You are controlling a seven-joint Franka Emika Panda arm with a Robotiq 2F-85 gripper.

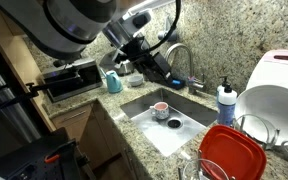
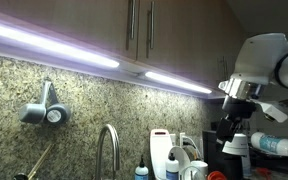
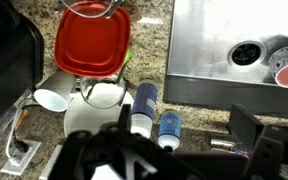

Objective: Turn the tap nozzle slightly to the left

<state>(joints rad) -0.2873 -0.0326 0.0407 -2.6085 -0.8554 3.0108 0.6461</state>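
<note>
The tap nozzle [image 1: 180, 52] is a slim chrome gooseneck spout arched over the back of the steel sink [image 1: 184, 135]. It also shows in an exterior view [image 2: 108, 143]. My gripper [image 1: 156, 66] hangs just beside the spout, on its near side, above the sink's back rim. In the wrist view my gripper [image 3: 179, 150] looks down at the counter with its dark fingers spread apart and nothing between them. A small chrome part [image 3: 224, 143] lies near the right finger. I cannot tell whether a finger touches the spout.
A white cup [image 1: 161, 108] with a pink inside sits in the sink. A black-topped soap bottle [image 1: 225, 100], a red lidded container [image 1: 232, 155] and a white cutting board stand beside the sink. A teal cup [image 1: 113, 82] and black tray [image 1: 69, 80] lie on the other side.
</note>
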